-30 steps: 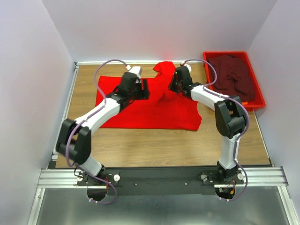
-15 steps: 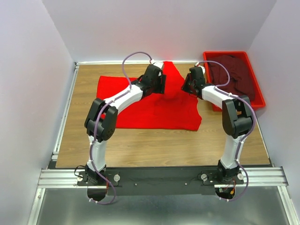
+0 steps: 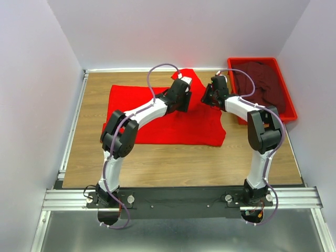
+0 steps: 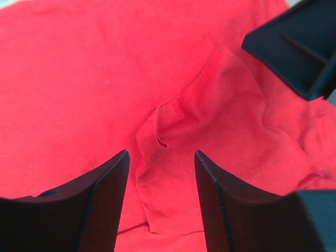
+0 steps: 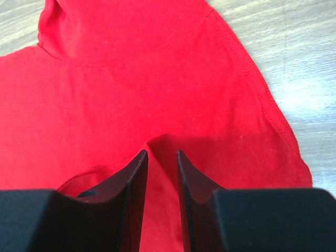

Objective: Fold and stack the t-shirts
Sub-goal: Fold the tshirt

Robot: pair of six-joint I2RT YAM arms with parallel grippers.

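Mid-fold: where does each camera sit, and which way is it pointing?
Top external: above and behind the bases, looking down on the table; both arms show, left gripper and right gripper over the red t-shirt, maroon t-shirt in the tray.
Left wrist: on the left arm, looking down between its open jaws at a cloth fold; a right gripper finger shows top right.
Right wrist: on the right arm, looking down past its jaws, part open over a cloth ridge; table beyond.
Shared: all three see the red t-shirt.
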